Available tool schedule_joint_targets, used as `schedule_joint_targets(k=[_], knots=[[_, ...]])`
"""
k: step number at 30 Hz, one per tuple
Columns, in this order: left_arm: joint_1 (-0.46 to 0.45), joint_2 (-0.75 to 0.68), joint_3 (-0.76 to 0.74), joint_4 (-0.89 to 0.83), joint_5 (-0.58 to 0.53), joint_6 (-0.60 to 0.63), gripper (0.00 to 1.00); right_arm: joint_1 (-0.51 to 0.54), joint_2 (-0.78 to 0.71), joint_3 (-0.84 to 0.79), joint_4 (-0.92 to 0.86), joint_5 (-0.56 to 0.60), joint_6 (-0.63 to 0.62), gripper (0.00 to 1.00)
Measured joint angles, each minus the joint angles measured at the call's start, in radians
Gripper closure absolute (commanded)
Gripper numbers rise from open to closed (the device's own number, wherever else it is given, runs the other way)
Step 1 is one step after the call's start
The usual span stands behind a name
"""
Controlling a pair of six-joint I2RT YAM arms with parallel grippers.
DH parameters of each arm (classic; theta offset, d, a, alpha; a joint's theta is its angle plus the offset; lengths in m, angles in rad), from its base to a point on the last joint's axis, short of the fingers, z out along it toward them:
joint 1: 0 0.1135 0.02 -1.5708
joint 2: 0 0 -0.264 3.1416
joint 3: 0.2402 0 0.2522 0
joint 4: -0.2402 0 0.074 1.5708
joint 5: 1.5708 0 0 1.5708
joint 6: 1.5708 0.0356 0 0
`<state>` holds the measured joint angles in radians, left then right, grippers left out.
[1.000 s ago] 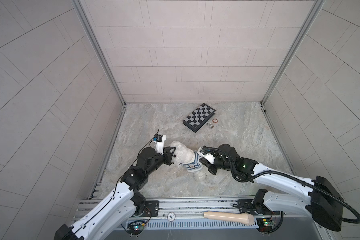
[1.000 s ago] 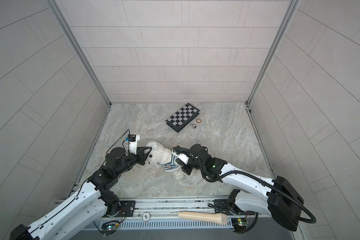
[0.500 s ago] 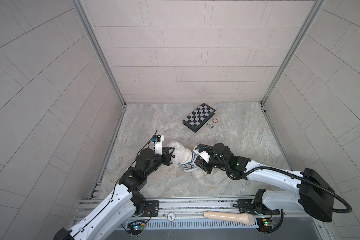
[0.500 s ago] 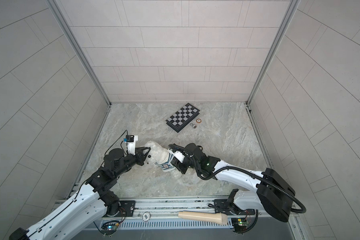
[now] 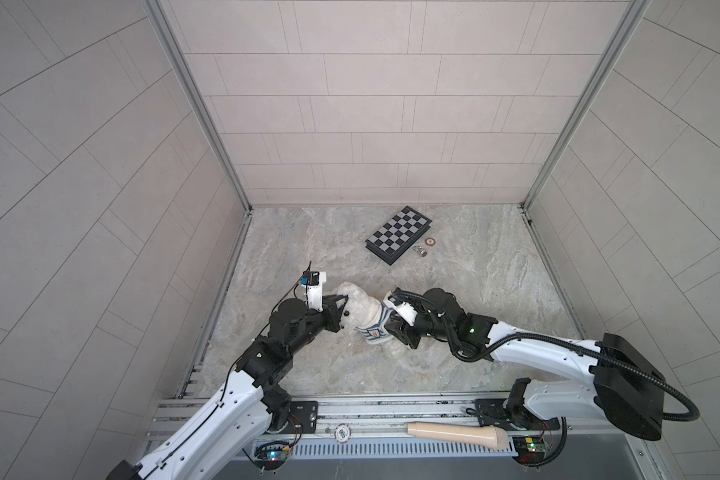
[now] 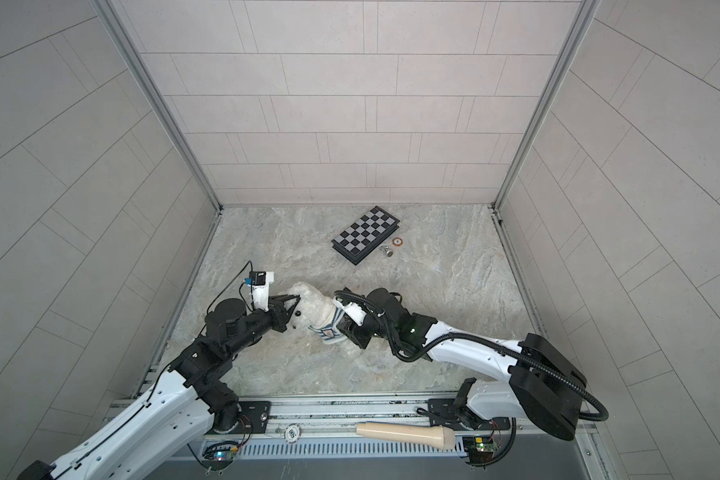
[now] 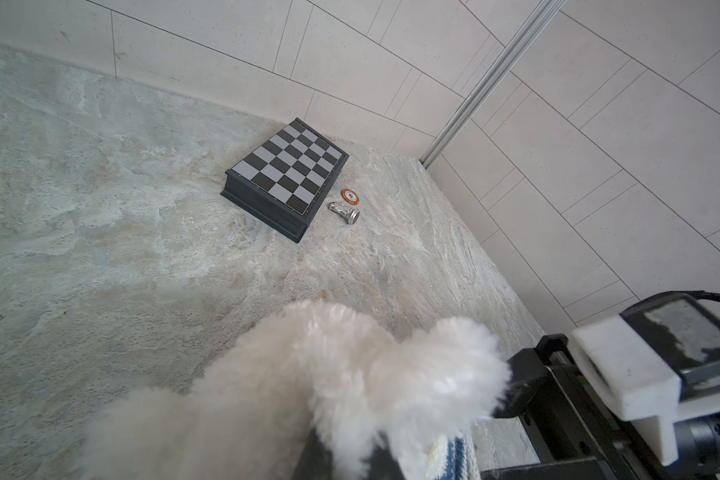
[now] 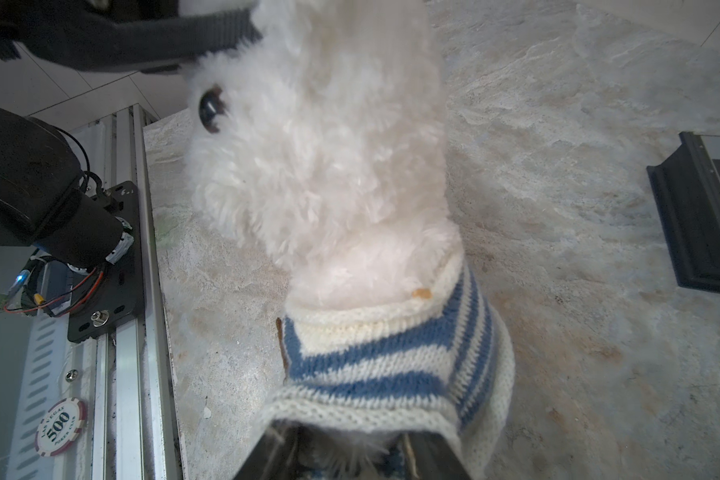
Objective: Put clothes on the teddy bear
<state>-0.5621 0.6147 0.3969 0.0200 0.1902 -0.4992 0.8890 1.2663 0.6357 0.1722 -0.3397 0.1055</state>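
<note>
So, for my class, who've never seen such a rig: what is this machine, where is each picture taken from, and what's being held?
Two robot arms with two-fingered grippers work on a tabletop. Both top views look down from overhead; each wrist view comes from a camera on one arm. A white teddy bear is between them, a blue-and-cream striped sweater pulled over its head. The left gripper is shut on the bear's head fur. The right gripper sits at the sweater's hem, jaws apart; whether it grips is unclear. Farther back lie a chessboard, a silver chess piece and a poker chip.
</note>
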Motion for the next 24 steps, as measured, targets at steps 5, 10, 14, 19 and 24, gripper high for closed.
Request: schedule_joint_targets(k=[5,10,14,19,24], knots=[[0.000,0.002,-0.018,0.030,0.003,-0.007,1.00,0.003,0.000,0.000,0.004,0.005,0.000,0.56],[0.001,0.003,-0.018,0.037,0.011,-0.010,1.00,0.010,0.004,0.000,0.019,0.011,0.000,0.54],[0.001,0.000,-0.026,0.044,0.012,-0.014,1.00,0.014,0.021,0.000,0.037,0.016,0.000,0.54],[0.002,0.000,-0.033,0.049,0.013,-0.027,1.00,0.017,0.043,0.000,0.042,0.038,-0.004,0.54],[0.002,-0.002,-0.033,0.050,0.016,-0.028,1.00,0.021,0.044,0.000,0.042,0.074,-0.007,0.59]])
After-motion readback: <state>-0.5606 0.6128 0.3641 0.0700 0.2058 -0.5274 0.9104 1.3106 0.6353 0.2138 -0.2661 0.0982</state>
